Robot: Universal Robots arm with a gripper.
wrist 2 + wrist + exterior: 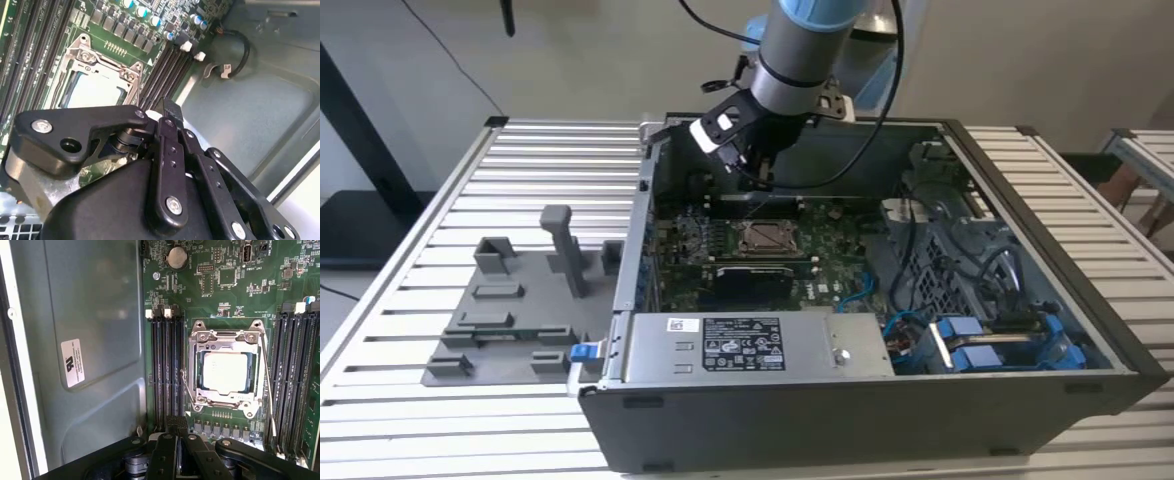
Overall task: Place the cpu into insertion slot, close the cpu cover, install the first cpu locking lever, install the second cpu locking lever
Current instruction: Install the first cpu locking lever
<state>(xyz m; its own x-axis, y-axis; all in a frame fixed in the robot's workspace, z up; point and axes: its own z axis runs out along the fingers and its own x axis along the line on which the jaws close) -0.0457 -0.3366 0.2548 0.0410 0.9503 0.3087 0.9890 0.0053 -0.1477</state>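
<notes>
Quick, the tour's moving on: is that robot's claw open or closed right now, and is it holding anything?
Gripper: closed, holding nothing; the cpu sits apart from it, under the cpu cover.

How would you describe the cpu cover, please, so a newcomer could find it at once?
Inside the open computer case, find the green motherboard. Between the black memory slots lies the cpu cover, the only silvery frame with a square window.

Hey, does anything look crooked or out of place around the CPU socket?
Nothing looks damaged. The cpu lies flat and square in the window of the cpu cover, which is down. One thin wire lever slants away from the cover's side, seemingly unlatched.
</notes>
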